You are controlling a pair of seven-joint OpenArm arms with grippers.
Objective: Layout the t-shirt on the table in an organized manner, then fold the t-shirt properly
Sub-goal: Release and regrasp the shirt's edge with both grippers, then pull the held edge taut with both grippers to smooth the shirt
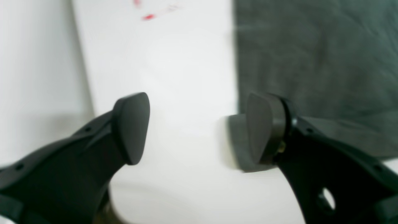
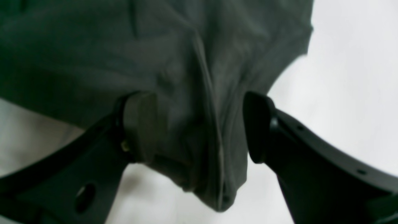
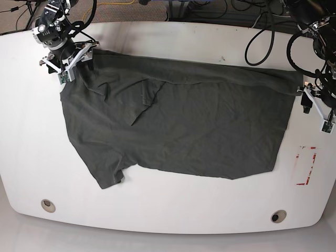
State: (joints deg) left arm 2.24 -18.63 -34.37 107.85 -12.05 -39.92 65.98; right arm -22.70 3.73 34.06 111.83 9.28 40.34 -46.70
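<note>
The dark charcoal-grey cloth t-shirt [image 3: 178,126] looks soft and matt, its weave faintly fuzzy, creased in shallow wrinkles with a stitched hem ridge. The large white table [image 3: 157,210] is smooth with a slight sheen, like laminate or plastic. Its red-and-white sticker [image 3: 306,165] looks like thin flat paper or film. The black left gripper [image 1: 199,130] and black right gripper [image 2: 202,127] appear moulded plastic, matt, with smooth, dull rubbery pads [image 1: 132,127].
</note>
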